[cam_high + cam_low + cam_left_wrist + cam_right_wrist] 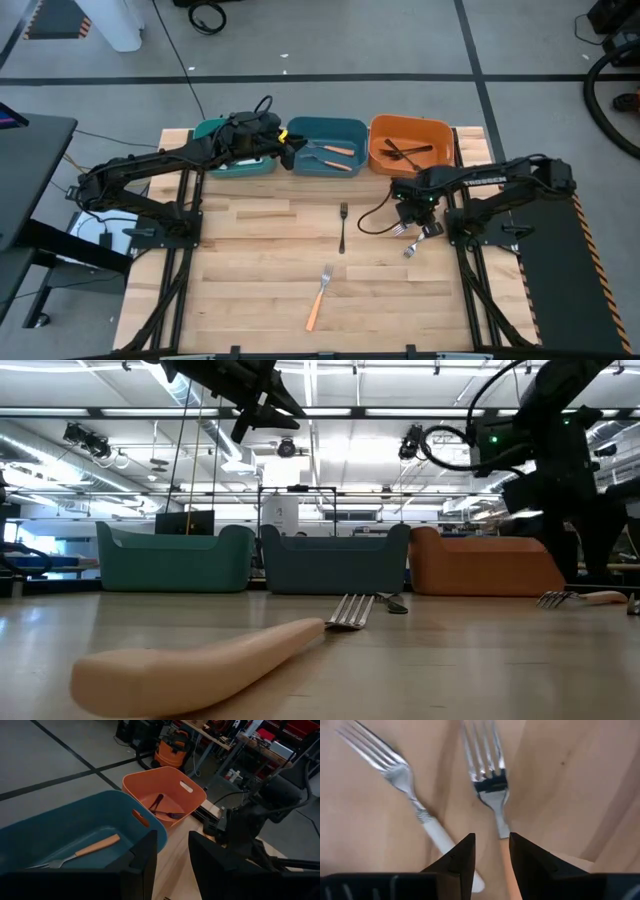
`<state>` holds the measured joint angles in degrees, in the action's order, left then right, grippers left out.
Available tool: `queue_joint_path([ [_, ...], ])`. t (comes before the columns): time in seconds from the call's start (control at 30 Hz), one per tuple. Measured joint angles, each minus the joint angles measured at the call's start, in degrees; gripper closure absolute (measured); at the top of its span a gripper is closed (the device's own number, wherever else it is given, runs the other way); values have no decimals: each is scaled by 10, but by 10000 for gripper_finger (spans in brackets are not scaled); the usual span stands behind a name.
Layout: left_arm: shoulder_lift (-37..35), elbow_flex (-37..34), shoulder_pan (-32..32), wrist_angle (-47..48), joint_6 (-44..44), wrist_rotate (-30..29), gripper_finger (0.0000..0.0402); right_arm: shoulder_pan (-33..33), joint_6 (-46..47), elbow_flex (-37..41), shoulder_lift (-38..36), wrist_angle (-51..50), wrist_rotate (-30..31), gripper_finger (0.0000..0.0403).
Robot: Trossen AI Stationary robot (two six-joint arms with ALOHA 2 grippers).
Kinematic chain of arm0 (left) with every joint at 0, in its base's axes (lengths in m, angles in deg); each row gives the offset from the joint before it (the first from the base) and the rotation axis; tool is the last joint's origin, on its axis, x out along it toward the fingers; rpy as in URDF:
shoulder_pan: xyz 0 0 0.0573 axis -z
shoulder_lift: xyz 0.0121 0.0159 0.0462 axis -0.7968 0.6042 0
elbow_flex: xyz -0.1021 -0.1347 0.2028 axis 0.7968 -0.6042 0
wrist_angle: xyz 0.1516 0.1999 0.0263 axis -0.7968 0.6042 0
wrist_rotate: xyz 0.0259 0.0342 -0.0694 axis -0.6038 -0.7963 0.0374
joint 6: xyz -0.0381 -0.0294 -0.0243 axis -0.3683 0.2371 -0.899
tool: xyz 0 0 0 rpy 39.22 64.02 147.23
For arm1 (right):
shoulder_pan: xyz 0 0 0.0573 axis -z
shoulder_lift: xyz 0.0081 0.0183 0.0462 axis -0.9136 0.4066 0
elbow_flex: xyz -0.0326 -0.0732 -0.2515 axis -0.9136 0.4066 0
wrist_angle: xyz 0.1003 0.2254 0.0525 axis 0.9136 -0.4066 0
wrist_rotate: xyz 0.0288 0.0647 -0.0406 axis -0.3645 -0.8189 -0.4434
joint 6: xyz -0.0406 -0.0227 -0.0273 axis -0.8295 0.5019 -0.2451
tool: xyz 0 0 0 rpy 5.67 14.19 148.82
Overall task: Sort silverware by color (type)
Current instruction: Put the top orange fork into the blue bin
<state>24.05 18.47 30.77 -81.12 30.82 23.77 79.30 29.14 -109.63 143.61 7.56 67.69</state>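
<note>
My right gripper (414,216) is open, low over two forks lying on the table at the right. One fork is silver with a white handle (420,810). The other is silver with a pale orange handle (492,785), and the near end of that handle runs between my fingers. My left gripper (291,141) is open and empty above the left rim of the blue bin (330,125). A black fork (342,226) lies mid-table. An orange-handled fork (319,296) lies nearer the front edge.
Three bins stand along the far edge: the teal one (212,130), partly hidden by my left arm, the blue one with orange-handled forks (82,851), and the orange one (410,128) with black forks (165,812). Bare wood lies between the two loose forks and the front edge.
</note>
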Motion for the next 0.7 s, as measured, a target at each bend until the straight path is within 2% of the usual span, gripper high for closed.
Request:
queue_joint_path([
  [0.2,0,0,0,0,0,0,283,-9,14,0,18,3,47,270],
  [0.5,0,1,0,0,0,0,283,-9,9,0,17,25,35,270],
  [0.7,0,1,0,0,0,0,283,-9,8,0,17,65,0,270],
])
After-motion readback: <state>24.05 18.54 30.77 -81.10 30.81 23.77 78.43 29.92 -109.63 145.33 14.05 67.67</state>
